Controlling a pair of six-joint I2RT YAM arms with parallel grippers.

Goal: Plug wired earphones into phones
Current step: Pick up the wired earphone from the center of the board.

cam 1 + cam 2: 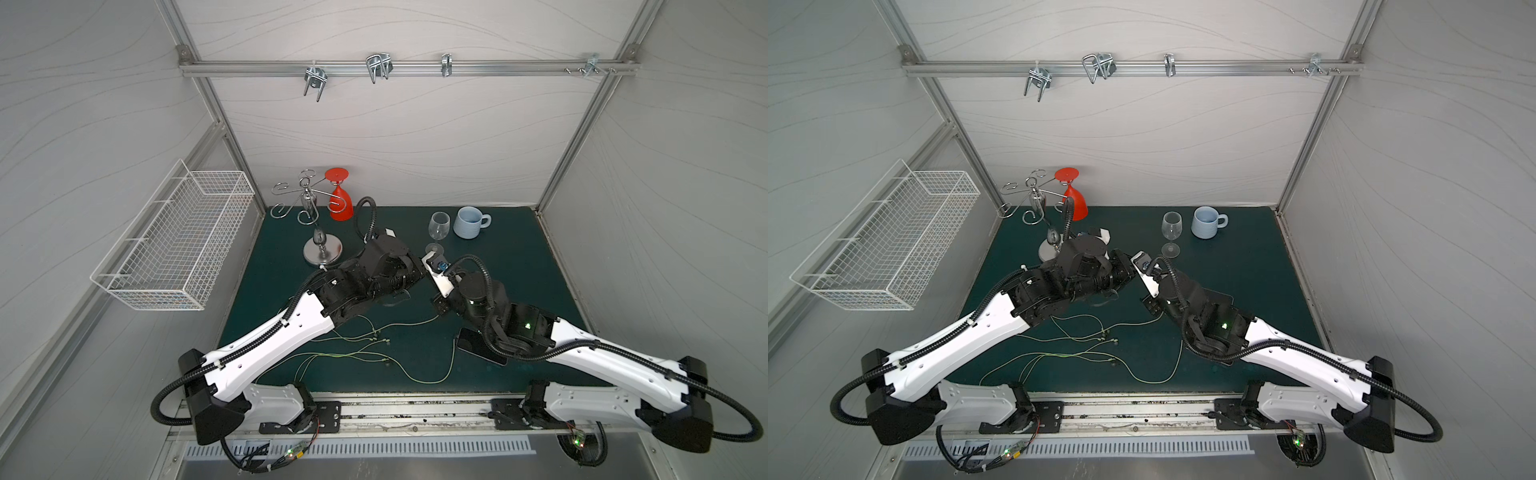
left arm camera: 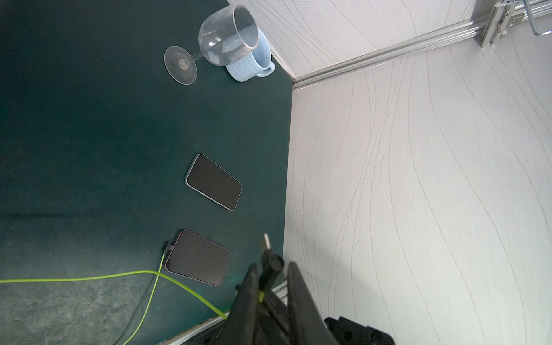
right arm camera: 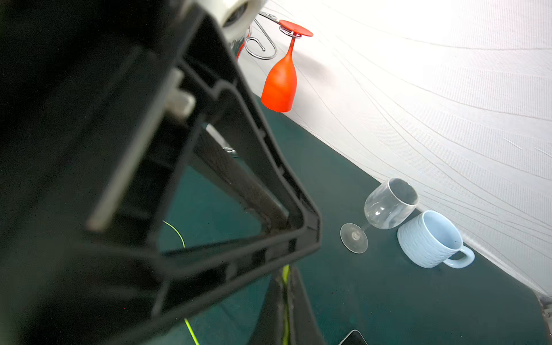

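Left gripper [image 2: 272, 267] has its jaws standing narrow around the dark plug [image 2: 269, 258], metal tip poking out ahead; I cannot tell whether they truly pinch it. My right gripper [image 3: 286, 276] is clamped tight on the yellow-green cord [image 3: 286, 298], I judge to steady it for aiming. The nearer phone [image 2: 197, 258] already has a plug in; the farther phone [image 2: 213, 182] lies flat beyond it, apart from my fingers.

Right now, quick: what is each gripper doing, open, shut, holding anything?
Left gripper: jaws narrowly apart around the dark plug; whether it is gripped cannot be told.
Right gripper: shut on the yellow-green earphone cord.
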